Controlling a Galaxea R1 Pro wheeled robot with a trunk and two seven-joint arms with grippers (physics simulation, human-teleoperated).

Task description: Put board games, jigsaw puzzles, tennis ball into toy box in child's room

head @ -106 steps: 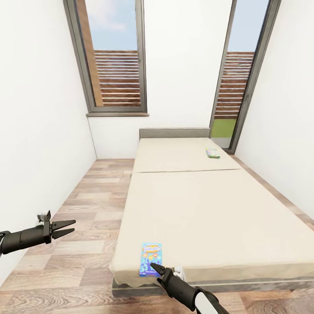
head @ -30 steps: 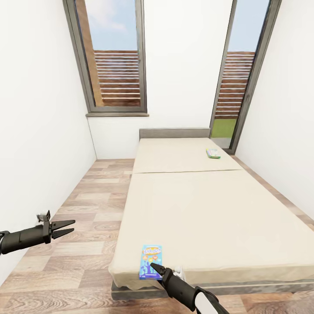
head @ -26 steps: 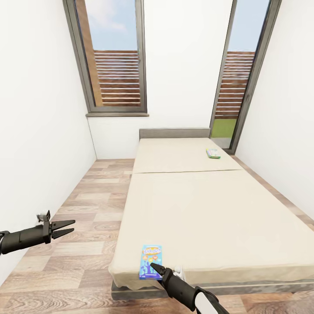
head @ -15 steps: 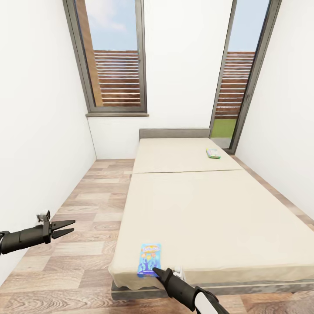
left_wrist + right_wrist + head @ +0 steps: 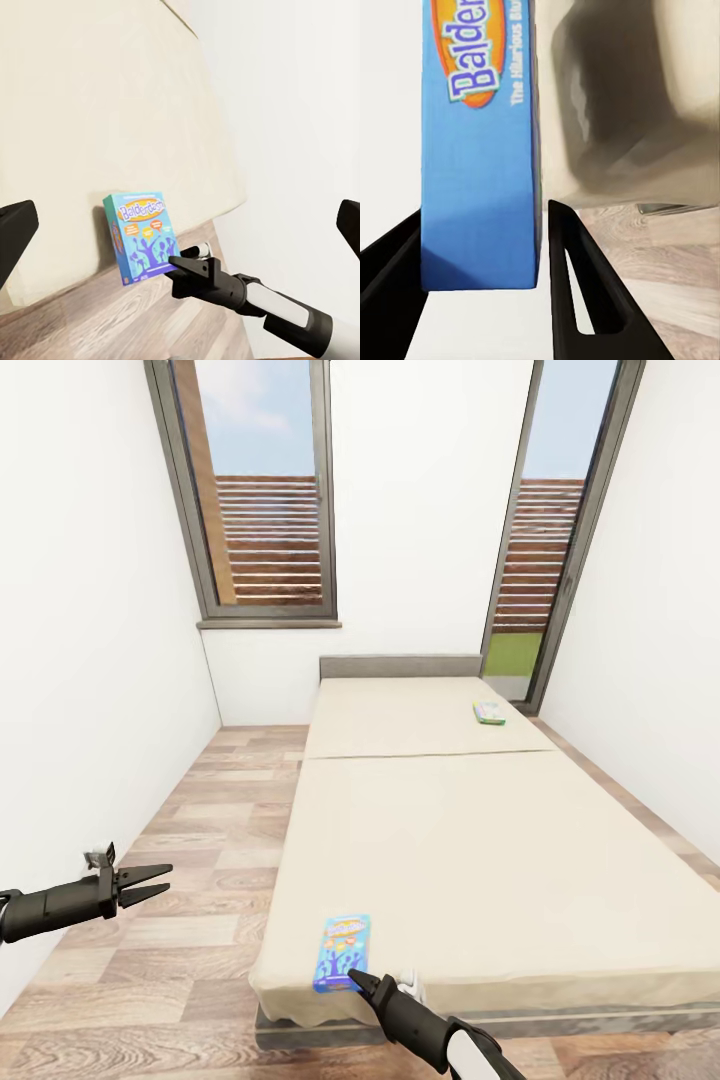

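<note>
While the right arm reaches up from the lower edge of the head view toward the foot of the bed (image 5: pixel 480 840), its right pincer (image 5: pixel 357 980) points at the near end of a blue board game (image 5: pixel 341 952), fingers spread with the box end between them in the right wrist view — whether they touch it I cannot tell. That box (image 5: pixel 480 150) is thin and flat, bright blue with an orange oval and pale lettering, at the mattress's near left corner. A second board game (image 5: pixel 488 711), greenish and small with distance, lies near the grey headboard (image 5: pixel 400 664). Out to the left, the left pincer (image 5: pixel 160 883) is held level over the wood floor (image 5: pixel 200 830) — open, holding nothing.
</note>
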